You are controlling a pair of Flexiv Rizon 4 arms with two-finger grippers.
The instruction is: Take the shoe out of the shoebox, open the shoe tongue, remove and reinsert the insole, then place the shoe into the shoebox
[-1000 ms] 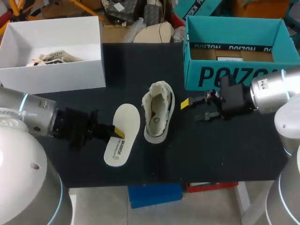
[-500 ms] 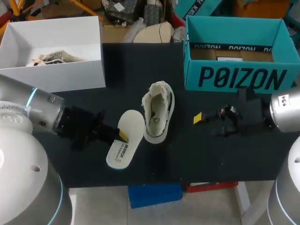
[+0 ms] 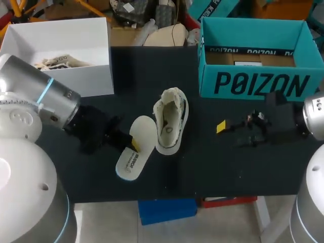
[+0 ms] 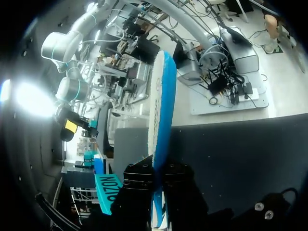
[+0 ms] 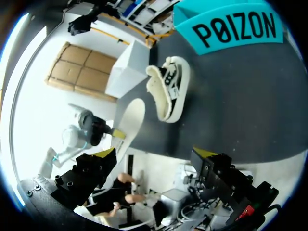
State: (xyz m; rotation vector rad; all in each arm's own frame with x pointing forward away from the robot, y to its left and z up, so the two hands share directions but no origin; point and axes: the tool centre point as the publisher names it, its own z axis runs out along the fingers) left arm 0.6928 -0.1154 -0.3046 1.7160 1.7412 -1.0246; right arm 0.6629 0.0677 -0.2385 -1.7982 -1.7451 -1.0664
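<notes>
Since a second ago my left gripper (image 3: pixel 132 147), clamped on the insole (image 3: pixel 132 158), has swung it slightly toward the shoe. Its toe end is now just beside the shoe (image 3: pixel 169 121), which sits mid-surface. My right gripper (image 5: pixel 156 155), fingers wide and empty, has backed toward the right edge. Reinsertion likely next. Insole: thin, flat, cream top, blue underside. Shoe: fuzzy collar, pale smooth sole.

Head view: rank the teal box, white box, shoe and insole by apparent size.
1. Teal box and white box: too alike to rank.
2. Shoe.
3. Insole: slightly smaller, but tilted in the left claw, so unsure.
</notes>
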